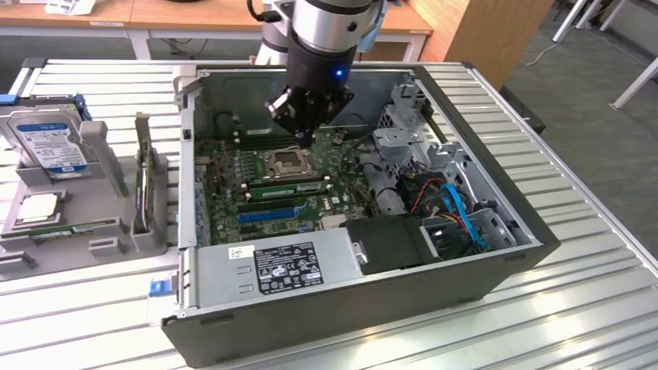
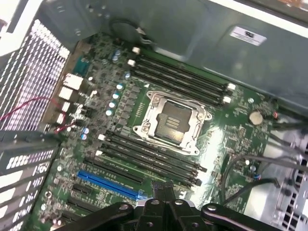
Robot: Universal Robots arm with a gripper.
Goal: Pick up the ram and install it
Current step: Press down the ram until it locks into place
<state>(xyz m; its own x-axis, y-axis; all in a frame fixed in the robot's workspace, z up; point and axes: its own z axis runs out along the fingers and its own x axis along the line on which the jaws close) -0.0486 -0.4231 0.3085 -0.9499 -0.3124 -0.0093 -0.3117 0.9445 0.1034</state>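
Exterior view: the arm is hovering inside the open computer case (image 1: 494, 254), the gripper (image 1: 305, 132) hanging just above the motherboard (image 1: 231, 166) near the CPU socket (image 1: 286, 163). The ram (image 1: 67, 229) seems to be lying flat in the grey holder (image 1: 103, 248) on the desk (image 1: 575, 308), well apart from the jaws.

Wrist view: the gripper (image 2: 161, 193) is showing its jaws clenched on nothing, over the black memory slots (image 2: 149, 159).

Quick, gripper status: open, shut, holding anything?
Gripper: shut, above the motherboard inside the open case; it holds nothing.
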